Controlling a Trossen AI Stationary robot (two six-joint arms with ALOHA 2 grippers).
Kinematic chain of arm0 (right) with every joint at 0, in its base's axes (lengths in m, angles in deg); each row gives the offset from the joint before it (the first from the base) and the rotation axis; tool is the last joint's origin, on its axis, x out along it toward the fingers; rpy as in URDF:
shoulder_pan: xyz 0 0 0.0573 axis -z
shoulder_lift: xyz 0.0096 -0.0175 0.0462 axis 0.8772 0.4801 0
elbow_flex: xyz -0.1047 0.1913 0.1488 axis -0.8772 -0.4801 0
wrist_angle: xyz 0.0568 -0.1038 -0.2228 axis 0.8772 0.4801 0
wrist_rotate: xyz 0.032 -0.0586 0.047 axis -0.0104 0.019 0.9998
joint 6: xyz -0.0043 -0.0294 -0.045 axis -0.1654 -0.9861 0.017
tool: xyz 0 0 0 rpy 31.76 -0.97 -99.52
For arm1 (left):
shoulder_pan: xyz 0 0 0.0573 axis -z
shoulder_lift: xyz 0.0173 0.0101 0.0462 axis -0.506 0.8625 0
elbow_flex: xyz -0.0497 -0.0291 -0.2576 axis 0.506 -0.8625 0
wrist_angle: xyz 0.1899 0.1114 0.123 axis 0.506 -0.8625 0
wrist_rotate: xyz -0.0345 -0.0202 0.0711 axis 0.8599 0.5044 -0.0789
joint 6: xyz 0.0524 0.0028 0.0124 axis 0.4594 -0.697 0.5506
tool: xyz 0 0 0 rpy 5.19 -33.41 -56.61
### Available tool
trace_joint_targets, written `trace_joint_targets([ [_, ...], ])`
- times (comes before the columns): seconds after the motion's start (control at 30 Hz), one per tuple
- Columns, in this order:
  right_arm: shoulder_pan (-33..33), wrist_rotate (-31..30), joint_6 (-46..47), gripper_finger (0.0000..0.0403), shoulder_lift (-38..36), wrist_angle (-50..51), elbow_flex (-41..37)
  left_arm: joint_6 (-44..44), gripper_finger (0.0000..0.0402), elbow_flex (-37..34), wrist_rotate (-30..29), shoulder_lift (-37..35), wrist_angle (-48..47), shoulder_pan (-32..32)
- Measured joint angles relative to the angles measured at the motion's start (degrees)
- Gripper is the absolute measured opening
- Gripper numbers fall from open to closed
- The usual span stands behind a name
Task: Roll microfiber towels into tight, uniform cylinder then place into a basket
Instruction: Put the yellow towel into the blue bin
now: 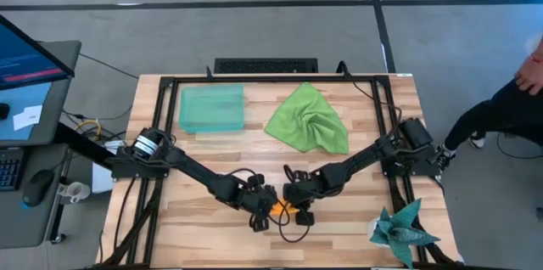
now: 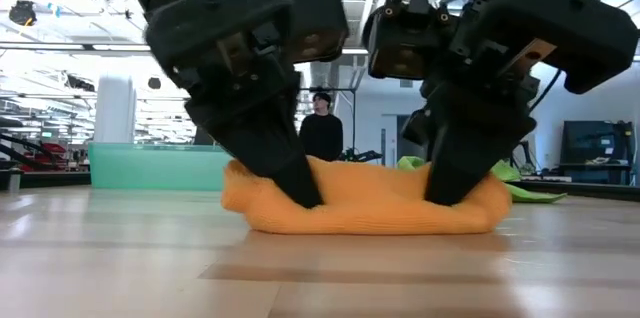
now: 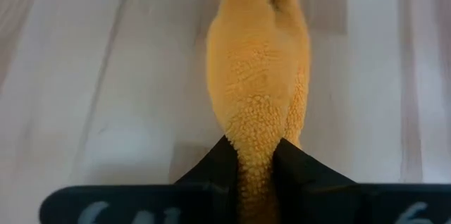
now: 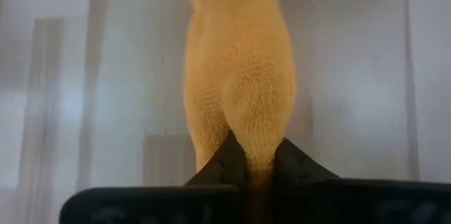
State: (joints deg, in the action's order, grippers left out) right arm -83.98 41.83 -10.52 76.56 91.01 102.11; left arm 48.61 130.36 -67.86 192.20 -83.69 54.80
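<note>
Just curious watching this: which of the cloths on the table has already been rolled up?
The orange towel, a roll pinched at its ends by the left gripper and right gripper. The green towel lies crumpled; the teal cloth sits apart.

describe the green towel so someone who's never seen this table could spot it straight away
Start at the wooden table and look to its far edge, where the mint-green basket sits. The lime green towel lies crumpled just right of it, lying loose with no gripper on it. Unlike the rolled orange towel pinched between both grippers near the front, or the dark teal spiky cloth at the front right corner, it is bright, wrinkled and unrolled.
</note>
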Motion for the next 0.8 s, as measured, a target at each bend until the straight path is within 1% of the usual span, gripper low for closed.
trace_joint_targets([
  [0.13,0.0,-0.6,-3.1,0.0036,-0.6,-3.7,0.3,1.8,0.0033,-0.2,0.6,-3.1,-4.1,0.0],
  [0.33,1.4,-0.9,-13.1,0.0041,-1.1,-2.9,4.6,2.0,0.003,-0.1,0.1,-7.6,-12.6,-0.3],
  [0.5,5.6,0.0,-19.4,0.0038,-1.1,0.2,9.9,1.3,0.0029,0.0,-0.9,-12.6,-22.9,-1.1],
  [0.6,8.6,2.4,-22.0,0.0039,-1.1,2.3,13.4,1.5,0.0029,0.0,-2.3,-16.8,-29.2,-2.0],
  [0.7,11.6,4.6,-24.7,0.004,-1.2,2.6,16.2,1.8,0.0029,0.0,-2.8,-21.2,-34.2,-3.8],
  [0.8,14.4,6.1,-28.0,0.0039,-1.2,3.0,19.1,4.3,0.0028,-0.4,-2.6,-25.4,-37.7,-6.4],
])
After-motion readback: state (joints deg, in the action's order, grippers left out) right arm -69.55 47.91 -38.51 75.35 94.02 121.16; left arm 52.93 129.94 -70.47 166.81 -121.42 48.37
